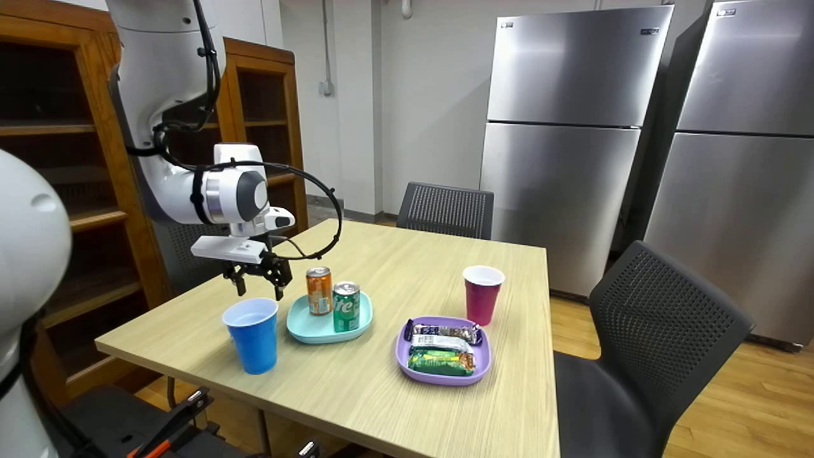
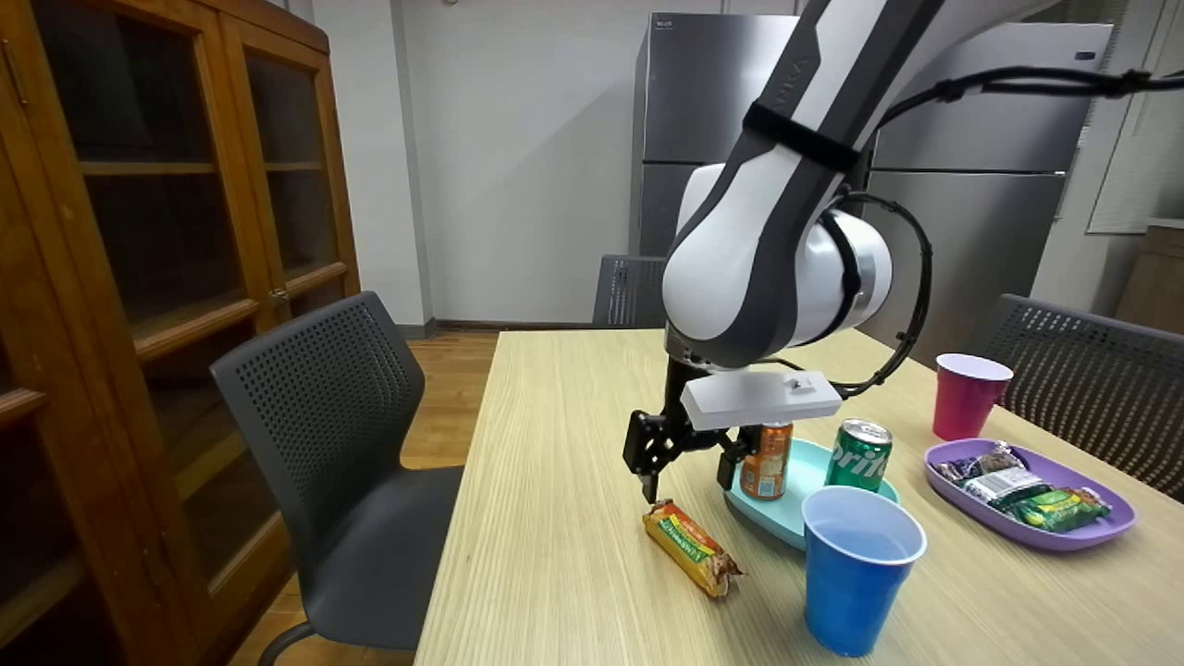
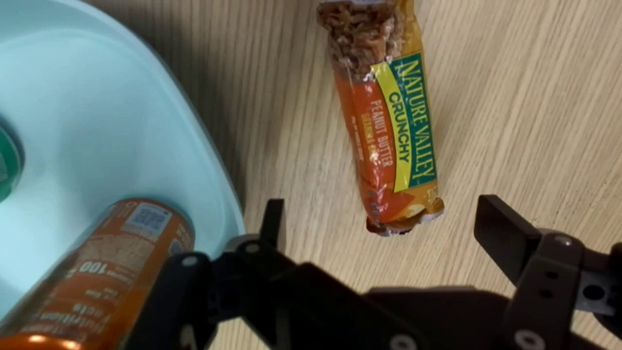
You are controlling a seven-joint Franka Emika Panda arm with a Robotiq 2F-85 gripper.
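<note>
The fingers (image 3: 503,233) hang parted, and in the wrist view the snack bar (image 3: 388,126) lies on the counter (image 3: 525,97) mostly past their gap, its long axis roughly crosswise to their spread.

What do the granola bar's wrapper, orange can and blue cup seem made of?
Wrapper: probably glossy plastic film, creased and catching highlights. Orange can: likely shiny metal, with silvery rim. Blue cup: perhaps smooth plastic, judging by its soft sheen.
</note>
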